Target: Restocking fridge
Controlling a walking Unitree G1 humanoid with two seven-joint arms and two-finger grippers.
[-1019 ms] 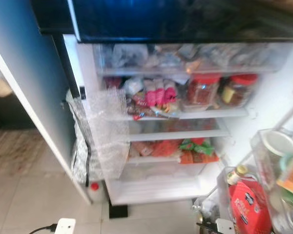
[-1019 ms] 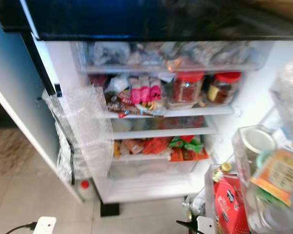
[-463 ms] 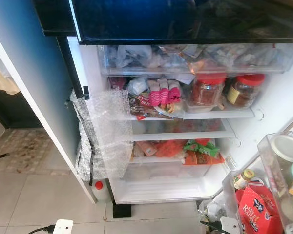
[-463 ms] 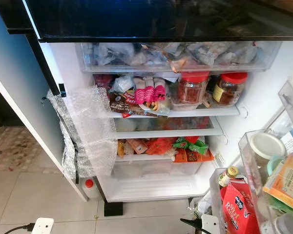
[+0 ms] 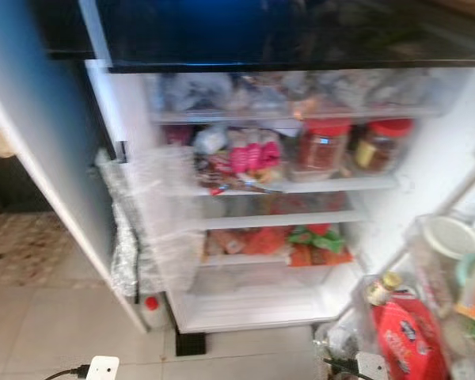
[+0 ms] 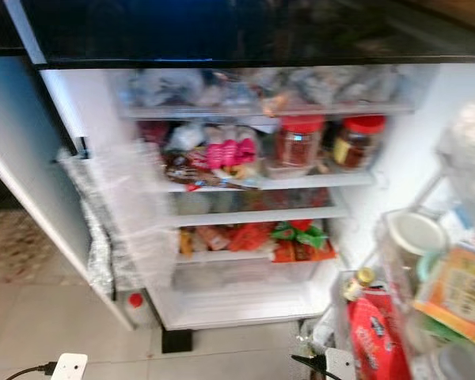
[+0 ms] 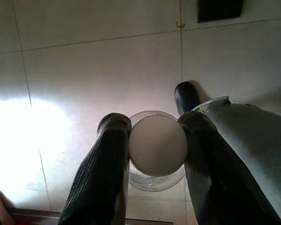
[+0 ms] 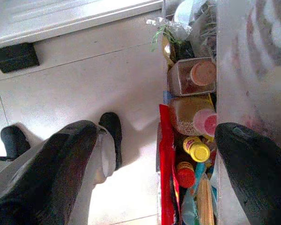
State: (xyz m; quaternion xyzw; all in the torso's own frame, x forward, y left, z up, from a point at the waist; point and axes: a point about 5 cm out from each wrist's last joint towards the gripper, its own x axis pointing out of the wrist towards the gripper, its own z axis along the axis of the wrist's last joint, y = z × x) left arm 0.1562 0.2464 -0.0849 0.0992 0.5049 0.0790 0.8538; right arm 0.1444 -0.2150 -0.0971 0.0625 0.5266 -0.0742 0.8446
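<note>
Only the camera has shifted: left gripper (image 7: 152,140) clamps a white-lidded jar (image 7: 158,144) over bare floor (image 7: 98,70), right gripper (image 8: 154,154) spread wide.

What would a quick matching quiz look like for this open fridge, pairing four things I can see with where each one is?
Things:
1. red-lidded jars
2. bubble wrap
3. red packet
4. round clear container

Places:
A. between the left tool's fingers
B. hanging at the fridge's left edge
C. upper shelf, right side
D. door bin, lower right

Pairs: 1-C, 2-B, 3-D, 4-A
</note>
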